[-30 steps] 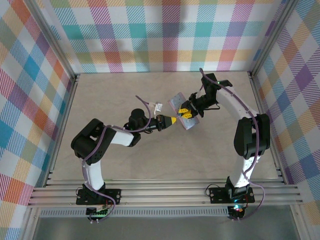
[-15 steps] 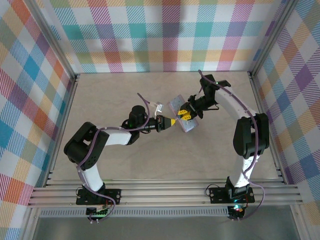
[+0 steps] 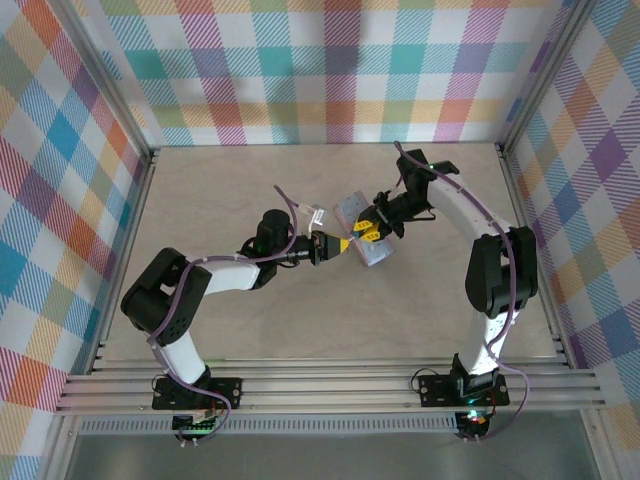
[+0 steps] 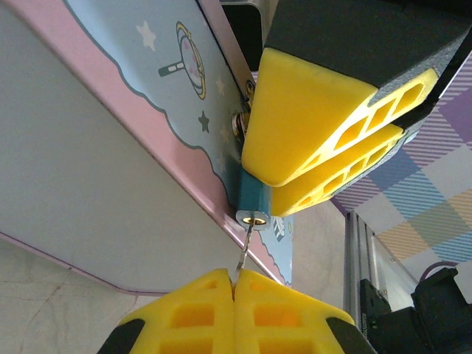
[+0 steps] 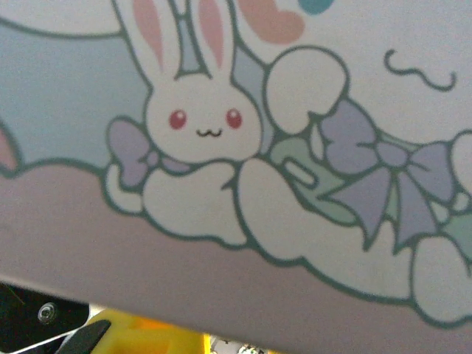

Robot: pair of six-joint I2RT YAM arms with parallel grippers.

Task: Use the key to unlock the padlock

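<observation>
In the left wrist view the padlock (image 4: 254, 203), a small dark teal block, hangs at the edge of the pale-blue cartoon tin (image 4: 147, 110). My right gripper (image 4: 262, 177) holds the padlock from above with both yellow fingers (image 4: 317, 118) pressed together on it. My left gripper (image 4: 234, 274) is shut on the key (image 4: 246, 254), a thin metal sliver whose tip meets the round keyhole face (image 4: 256, 219). From above, the left gripper (image 3: 343, 243) and right gripper (image 3: 368, 229) meet at the tin (image 3: 372, 250).
The tin's bunny print (image 5: 203, 118) looms close in the right wrist view, with a yellow finger (image 5: 140, 335) at the bottom edge. Aluminium rails (image 3: 330, 385) border the beige stone-look table (image 3: 230, 190). Plaid walls (image 3: 60, 200) enclose three sides.
The left arm's elbow has swung left while its gripper stays at the tin. The tin and right gripper have barely moved.
</observation>
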